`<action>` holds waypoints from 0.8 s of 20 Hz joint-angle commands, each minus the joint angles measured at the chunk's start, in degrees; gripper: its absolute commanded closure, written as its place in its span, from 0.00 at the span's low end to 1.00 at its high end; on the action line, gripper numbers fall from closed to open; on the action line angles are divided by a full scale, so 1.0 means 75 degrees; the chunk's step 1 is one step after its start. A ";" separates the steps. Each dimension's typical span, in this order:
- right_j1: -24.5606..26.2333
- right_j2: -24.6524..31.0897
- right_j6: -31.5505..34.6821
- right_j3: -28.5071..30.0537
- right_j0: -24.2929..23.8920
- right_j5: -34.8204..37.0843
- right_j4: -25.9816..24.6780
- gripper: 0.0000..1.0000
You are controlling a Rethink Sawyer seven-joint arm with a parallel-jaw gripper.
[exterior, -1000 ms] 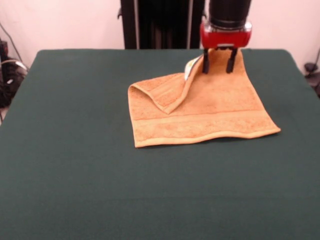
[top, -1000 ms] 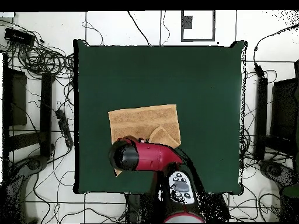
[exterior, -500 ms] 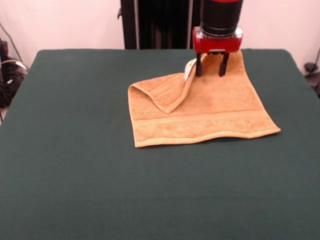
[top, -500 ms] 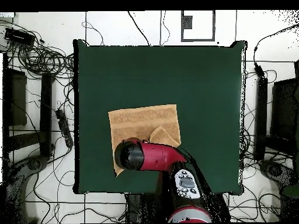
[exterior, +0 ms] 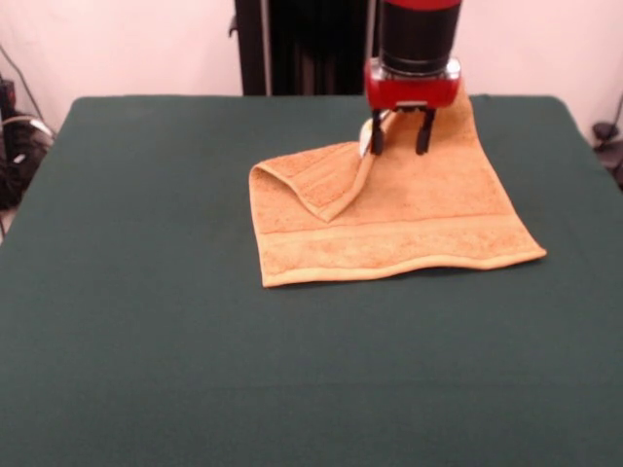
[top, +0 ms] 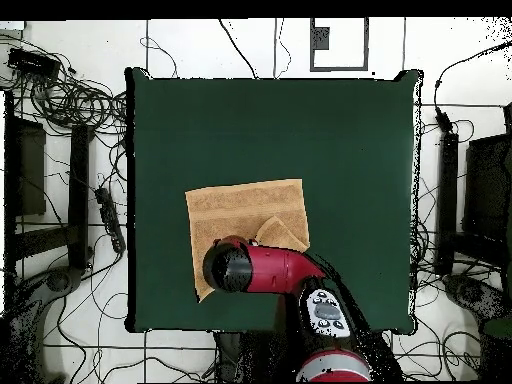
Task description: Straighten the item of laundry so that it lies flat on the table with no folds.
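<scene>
The orange-tan towel (exterior: 389, 219) lies on the dark green table (exterior: 146, 321), right of centre. Its far left corner is folded over onto the middle, making a triangular flap (exterior: 321, 180). A small white tag (exterior: 365, 136) shows at the top of the fold. My gripper (exterior: 398, 136) hangs open just over the towel's far part, next to the tag, with nothing between its fingers (exterior: 376, 138). In the overhead view the towel (top: 245, 210) lies on the table (top: 350, 140), and the red arm (top: 265, 270) covers its far part and hides the gripper.
The robot's black pedestal (exterior: 311, 44) stands behind the table's far edge. Cables and dark equipment (top: 60, 150) lie on the floor round the table.
My gripper has moved left in the front view, from over the towel's far right part toward the white tag. The towel has kept its shape and place.
</scene>
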 commanded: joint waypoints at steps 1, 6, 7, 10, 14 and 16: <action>0.0718 0.0984 0.0816 -0.0094 -0.0071 -0.0890 -0.0296 0.00; 0.0929 0.1006 0.0862 -0.0210 -0.0068 -0.1041 -0.0328 0.00; 0.0944 0.1007 0.0880 -0.0187 -0.0075 -0.1096 -0.0337 0.00; 0.1060 0.1011 0.0886 -0.0226 -0.0077 -0.1210 -0.0338 0.00; 0.1145 0.0989 0.0938 -0.0171 -0.0084 -0.1380 -0.0348 0.00; 0.1120 0.0974 0.0941 -0.0144 -0.0090 -0.1378 -0.0364 0.00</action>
